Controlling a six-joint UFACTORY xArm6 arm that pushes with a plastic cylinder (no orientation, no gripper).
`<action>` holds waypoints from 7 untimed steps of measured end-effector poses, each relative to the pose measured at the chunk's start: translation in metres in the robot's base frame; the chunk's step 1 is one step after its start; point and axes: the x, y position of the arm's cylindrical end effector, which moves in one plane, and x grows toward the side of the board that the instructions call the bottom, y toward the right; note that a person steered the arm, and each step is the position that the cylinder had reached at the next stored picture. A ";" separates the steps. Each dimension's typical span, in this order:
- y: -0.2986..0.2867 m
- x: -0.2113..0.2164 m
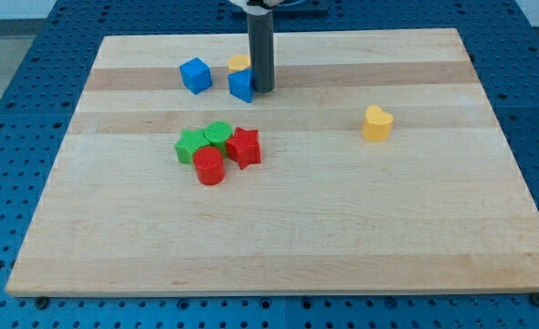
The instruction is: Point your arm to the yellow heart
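Note:
The yellow heart (pixel 376 123) lies on the wooden board at the view's right, alone. My tip (pixel 262 90) rests on the board near the view's top centre, well to the left of the heart. It touches the right side of a blue block (pixel 240 85). A yellow block (pixel 239 62) sits just behind that blue block, partly hidden by the rod.
A blue cube (pixel 195 75) lies left of my tip. A cluster sits at the board's middle left: a green block (pixel 191 146), a green round block (pixel 218 133), a red star (pixel 244 147) and a red cylinder (pixel 209 167). The board's right edge (pixel 512 155) borders a blue table.

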 end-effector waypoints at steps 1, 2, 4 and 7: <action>0.014 0.000; 0.054 0.004; 0.151 0.018; 0.201 0.094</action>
